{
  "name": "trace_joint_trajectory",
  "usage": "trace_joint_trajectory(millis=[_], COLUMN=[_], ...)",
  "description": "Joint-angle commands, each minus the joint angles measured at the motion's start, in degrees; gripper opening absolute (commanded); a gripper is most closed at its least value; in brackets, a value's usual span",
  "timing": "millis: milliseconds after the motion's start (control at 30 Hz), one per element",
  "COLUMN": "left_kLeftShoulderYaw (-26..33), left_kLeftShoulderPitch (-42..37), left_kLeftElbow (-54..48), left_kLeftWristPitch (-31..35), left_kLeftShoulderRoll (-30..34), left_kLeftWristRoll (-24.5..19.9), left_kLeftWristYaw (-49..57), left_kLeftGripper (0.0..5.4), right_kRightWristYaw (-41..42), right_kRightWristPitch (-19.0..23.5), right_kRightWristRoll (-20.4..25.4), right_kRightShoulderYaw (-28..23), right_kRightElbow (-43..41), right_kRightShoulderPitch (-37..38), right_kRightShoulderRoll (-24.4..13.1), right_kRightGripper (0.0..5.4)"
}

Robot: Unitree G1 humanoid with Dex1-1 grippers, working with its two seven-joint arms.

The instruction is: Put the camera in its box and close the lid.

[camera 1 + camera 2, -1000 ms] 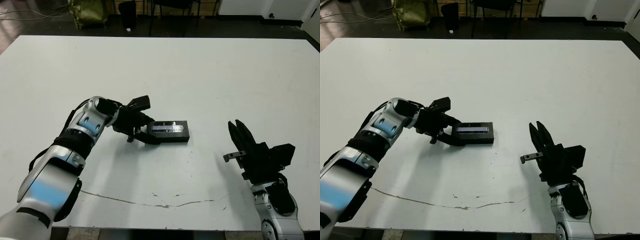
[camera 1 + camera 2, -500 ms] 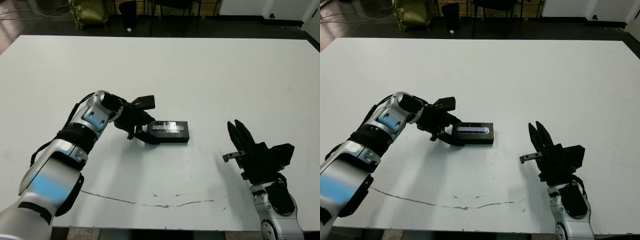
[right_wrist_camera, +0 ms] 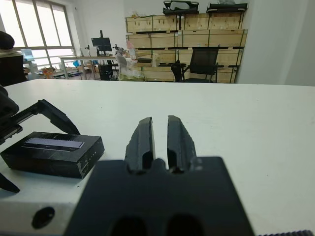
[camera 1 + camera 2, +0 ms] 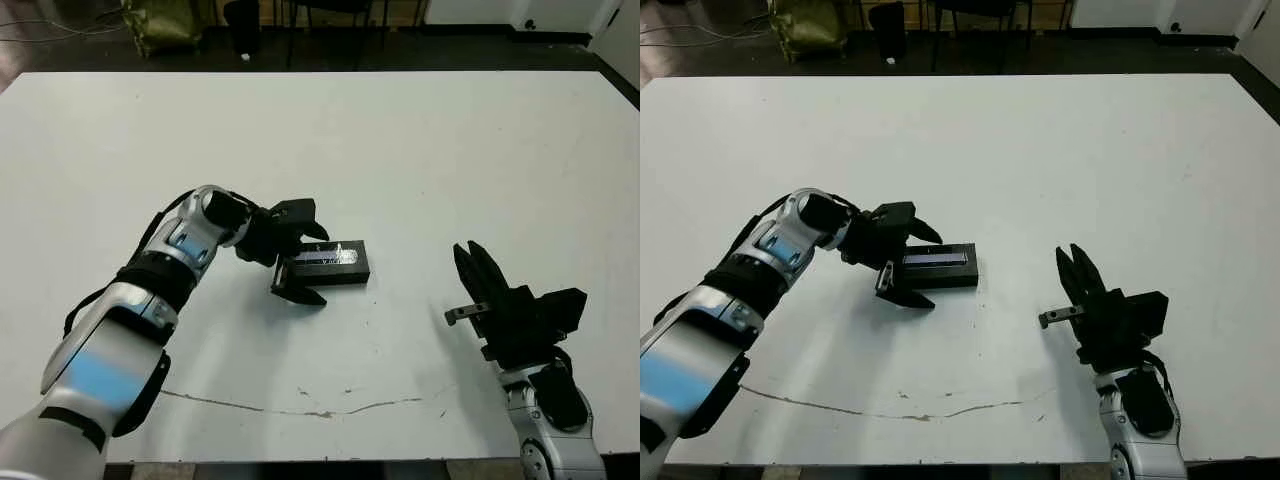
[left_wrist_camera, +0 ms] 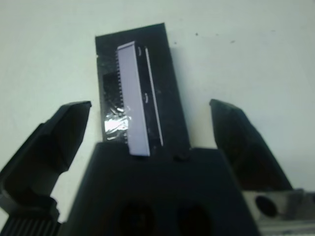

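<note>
Lying closed near the bench's [image 4: 420, 140] middle, the lid [image 4: 327, 258] covers its box; the left pincer [image 4: 302, 264] gapes wide at its left end. Well right, the right pincer [image 4: 470, 270] is nearly closed, empty.

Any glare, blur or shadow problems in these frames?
Left wrist view: soft focus, with glare washing the lid strip pale. Eye views: sharp and evenly lit, with a faint shadow under the left gripper. Right wrist view: the right gripper is crisp, and the bright windows wash out.
</note>
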Motion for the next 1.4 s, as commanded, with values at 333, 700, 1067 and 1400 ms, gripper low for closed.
trace_joint_trajectory(millis=[333,700,1067,1400], left_kLeftShoulderYaw=[4.53,9.86,15.51,18.65], left_kLeftShoulderPitch=[8.28,12.05,15.80,34.31], left_kLeftElbow=[-10.08,-22.13,-32.51,-56.02], left_kLeftWristPitch=[2.27,6.18,16.90,25.75], left_kLeftShoulderRoll=[5.00,4.80,9.90,-5.50], left_kLeftWristRoll=[-3.63,-11.21,-17.07,-16.28], left_kLeftWristYaw=[2.59,6.39,8.76,44.79], left_kLeftGripper=[5.39,5.39,5.39,3.60], right_kRightWristYaw=[0.56,0.53,0.05,-0.06], right_kRightWristPitch=[-0.45,0.69,0.30,0.00], right_kRightWristRoll=[-0.39,-0.30,-1.01,-0.86], right_kRightShoulderYaw=[0.07,0.01,0.27,0.36], right_kRightElbow=[0.90,0.41,0.44,0.76], right_kRightShoulderPitch=[0.52,0.63,0.60,0.45], right_kRightShoulderRoll=[-0.44,-0.45,-0.32,-0.08], right_kRightGripper=[0.00,0.00,0.00,0.00])
